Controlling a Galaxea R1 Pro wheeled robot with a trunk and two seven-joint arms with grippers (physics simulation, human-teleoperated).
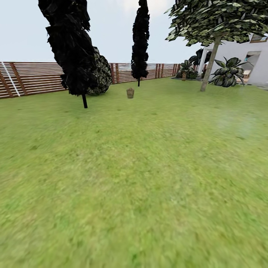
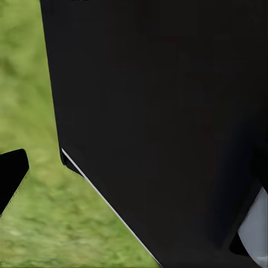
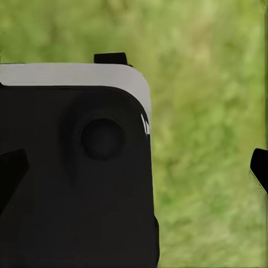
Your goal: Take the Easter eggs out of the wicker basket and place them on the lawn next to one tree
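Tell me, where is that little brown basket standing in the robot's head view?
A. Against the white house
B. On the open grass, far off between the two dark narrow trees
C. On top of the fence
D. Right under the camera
B: the wicker basket sits on the lawn, far away, between the two dark columnar trees.

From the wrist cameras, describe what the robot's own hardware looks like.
Left wrist view: a large matte black body panel with a thin pale edge line, plus a black fingertip. Right wrist view: a black rounded housing with a circular recess and light grey top band.
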